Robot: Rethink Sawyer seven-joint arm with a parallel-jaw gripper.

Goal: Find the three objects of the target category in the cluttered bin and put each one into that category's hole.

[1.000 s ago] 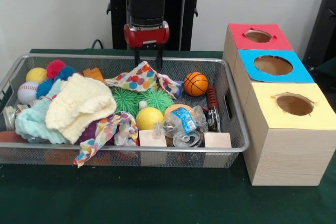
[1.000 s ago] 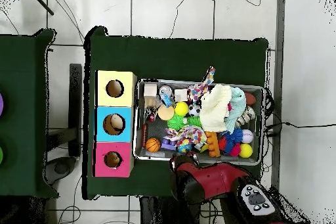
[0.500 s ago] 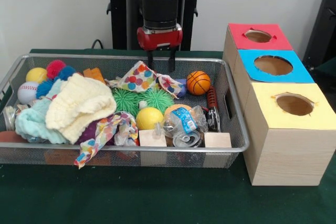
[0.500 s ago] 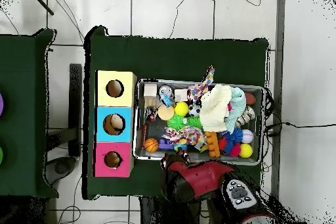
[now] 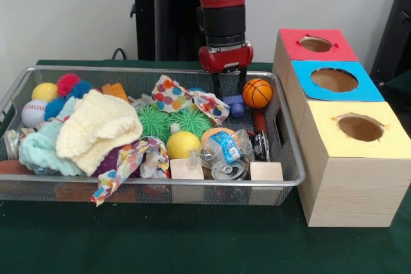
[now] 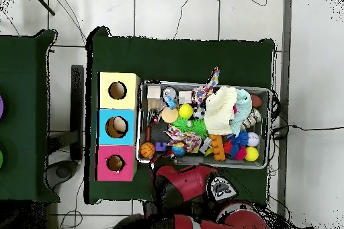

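The gripper point(image 5: 229, 86) hangs over the far right part of the wire bin point(image 5: 290, 178), its two fingers spread and grasping nothing. It stands just left of the orange basketball point(image 5: 257, 93), which sits against the bin's far right corner; whether a finger touches the ball cannot be told. A small purple piece point(image 5: 236, 103) lies directly beneath the gripper.

The target category is not stated. Judging by the gripper's position, balls are a likely candidate. The other balls remain in the bin: a yellow ball point(image 5: 182, 144) near the middle, a second yellow ball point(image 5: 44, 92) and a baseball point(image 5: 33, 113) at the far left. Also in the bin are the cream knitted cloth point(image 5: 96, 129), the dotted cloth point(image 5: 176, 96), the green spiky toys point(image 5: 173, 120), a crushed plastic bottle point(image 5: 225, 149) and wooden blocks point(image 5: 265, 171).

The sorting boxes stand right of the bin: red box point(image 5: 317, 44) far, blue box point(image 5: 334, 80) middle, yellow box point(image 5: 360, 128) near. In the overhead view the blue hole point(image 6: 118, 127) appears to show something pale inside; the red and yellow holes look dark. At best one deposit appears made; I judge most of the task outstanding, with no object in hand.
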